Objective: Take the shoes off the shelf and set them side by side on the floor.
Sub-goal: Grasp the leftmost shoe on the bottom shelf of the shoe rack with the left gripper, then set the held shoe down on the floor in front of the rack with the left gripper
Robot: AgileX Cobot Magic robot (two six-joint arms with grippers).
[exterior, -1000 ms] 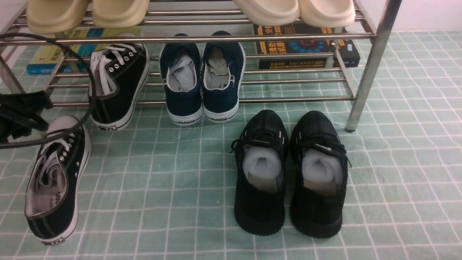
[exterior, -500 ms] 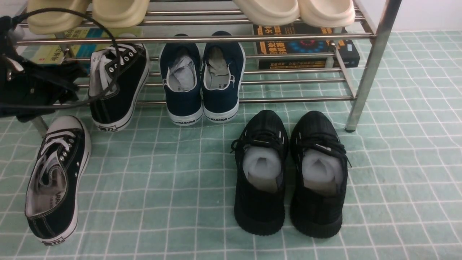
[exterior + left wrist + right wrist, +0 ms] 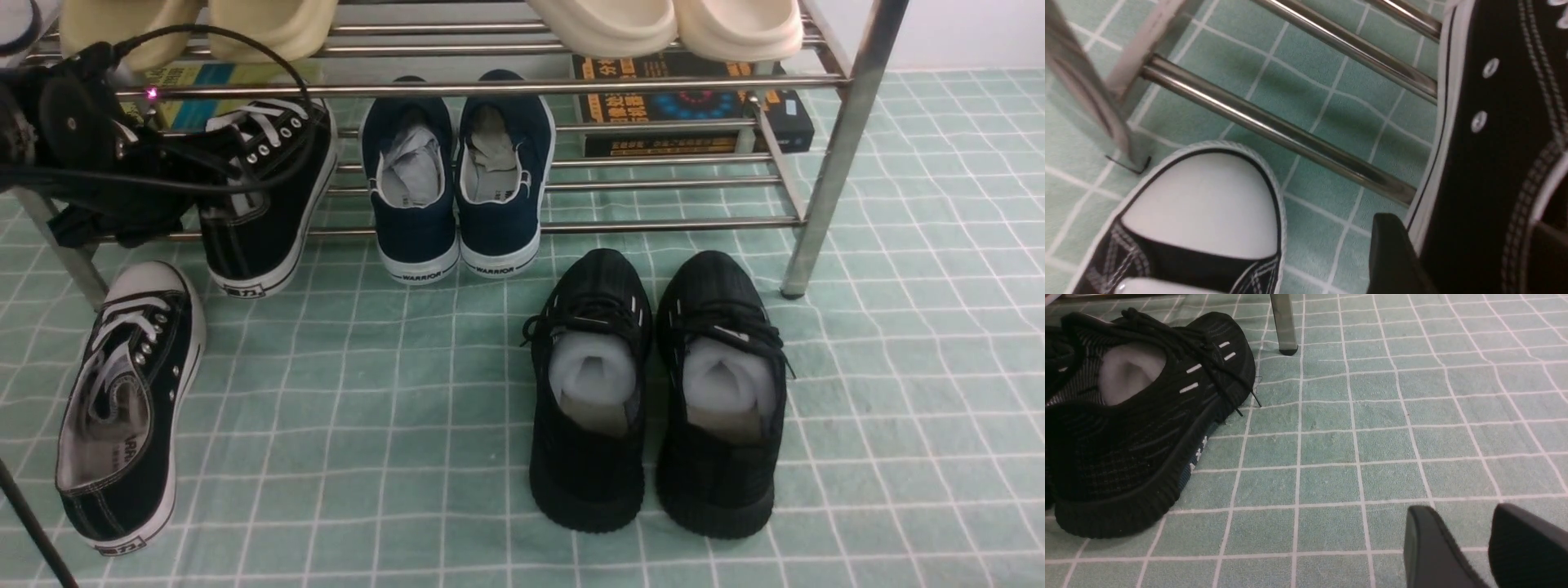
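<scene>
- Since a second ago the left gripper (image 3: 175,196) has come down a little and swung in against the shelf sneaker (image 3: 273,204). Neither shoe has shifted.
- Front view: one black canvas shoe with white laces, toe cap and sole lies on the floor (image 3: 367,392), its toe towards the shelf (image 3: 653,223) and angled slightly. Its partner sits on the lower bars with its heel overhanging the front bar, just beside the navy slip-ons (image 3: 453,188). The dark arm hides the jaws here.
- Left wrist view: one finger (image 3: 1392,253) stands just outside the shelf sneaker's white sole edge. What looks like the other finger sits inside the shoe's opening. The jaws therefore stand wide, straddling the canvas side wall and not yet closed on it.
- Right wrist view: the right gripper (image 3: 1484,543) hangs low over bare floor, its fingers a little apart with nothing between them. The black knit sneakers (image 3: 1139,416) lie off to one side.
- Risks, as a judgement: the soft canvas wall may fold and slip out of a pinch. The sole may catch on the front bar as the shoe is drawn out. The lifted shoe could knock the navy pair or land on the floor sneaker's toe, which lies close under the bar. That shoe's angle could also leave the pair crooked.
</scene>
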